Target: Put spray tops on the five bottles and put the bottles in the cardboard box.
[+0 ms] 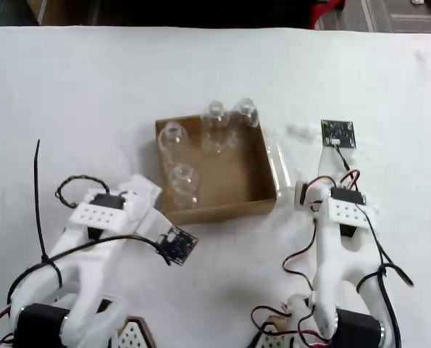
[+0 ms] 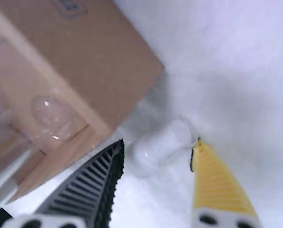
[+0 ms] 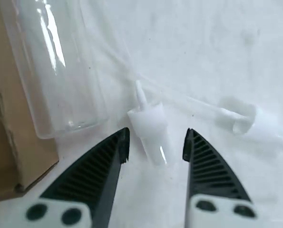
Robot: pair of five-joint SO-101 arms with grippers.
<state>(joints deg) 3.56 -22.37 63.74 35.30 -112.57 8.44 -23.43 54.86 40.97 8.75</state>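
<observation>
Two grippers work low over the middle of the table, both with fingers spread. On the left gripper [image 2: 158, 145], a black ribbed finger [image 2: 96, 183] and a yellow ribbed finger [image 2: 217, 185] stand apart around a small white plastic spray top [image 2: 162, 142]. It is rounded and lies on the matte white table [image 2: 236, 71]; whether either finger touches it cannot be told. The top sits just beside a near corner of the shallow brown cardboard box [image 2: 98, 61]. On the right gripper [image 3: 156, 133], two black ribbed fingers [image 3: 91, 175] are parted around a second white spray top [image 3: 148, 124], which has a tapered body and a thin stem and lies flat. Just past it, a clear cylindrical plastic bottle [image 3: 55, 66] lies on its side outside the box, along the right wall. Farther on, inside the box, are four clear glossy bottles [image 1: 184, 185], two toward the left side and two against the far wall.
</observation>
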